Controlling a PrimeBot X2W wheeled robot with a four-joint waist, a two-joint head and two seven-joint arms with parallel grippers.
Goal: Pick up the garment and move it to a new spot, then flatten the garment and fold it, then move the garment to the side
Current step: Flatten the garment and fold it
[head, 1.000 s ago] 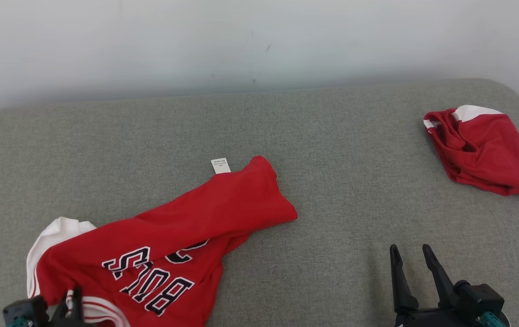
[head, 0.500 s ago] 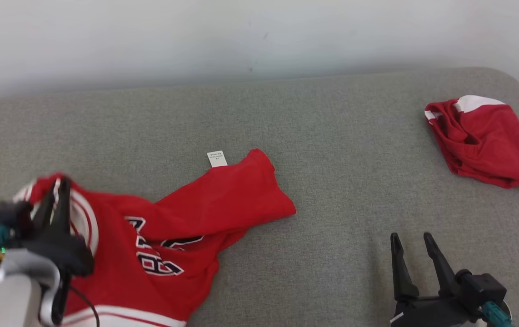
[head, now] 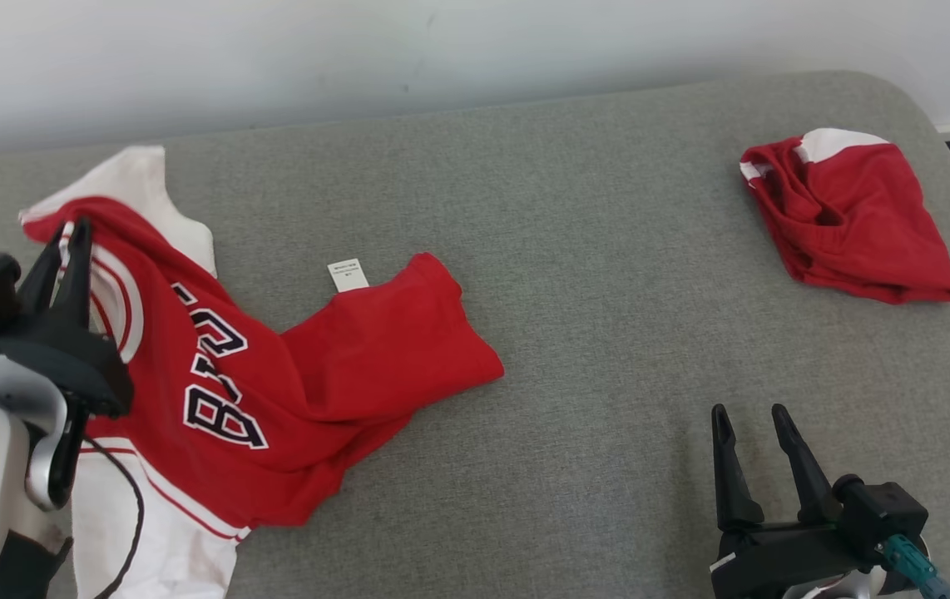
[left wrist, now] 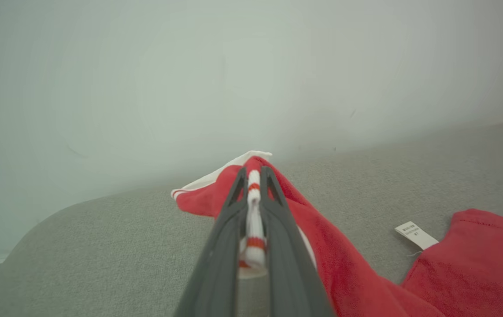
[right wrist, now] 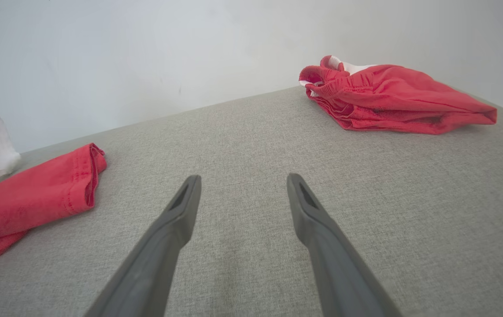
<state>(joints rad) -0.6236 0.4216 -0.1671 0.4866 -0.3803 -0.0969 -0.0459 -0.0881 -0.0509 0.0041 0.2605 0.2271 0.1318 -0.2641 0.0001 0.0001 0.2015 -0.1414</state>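
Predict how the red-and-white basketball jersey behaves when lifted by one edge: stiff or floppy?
Probably floppy: the red-and-white basketball jersey sags in folds from the shut jaws of the left gripper. Likely light: a trim pinch holds it. May drag on the grey cushion.

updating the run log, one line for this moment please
left end effector: shut on jersey | right end effector: open, holding nothing | shorts: far right, untouched

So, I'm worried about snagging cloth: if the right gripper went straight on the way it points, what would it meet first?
Probably nothing but bare grey cushion: the right gripper points between the jersey and the red shorts, toward the wall; depth unclear.
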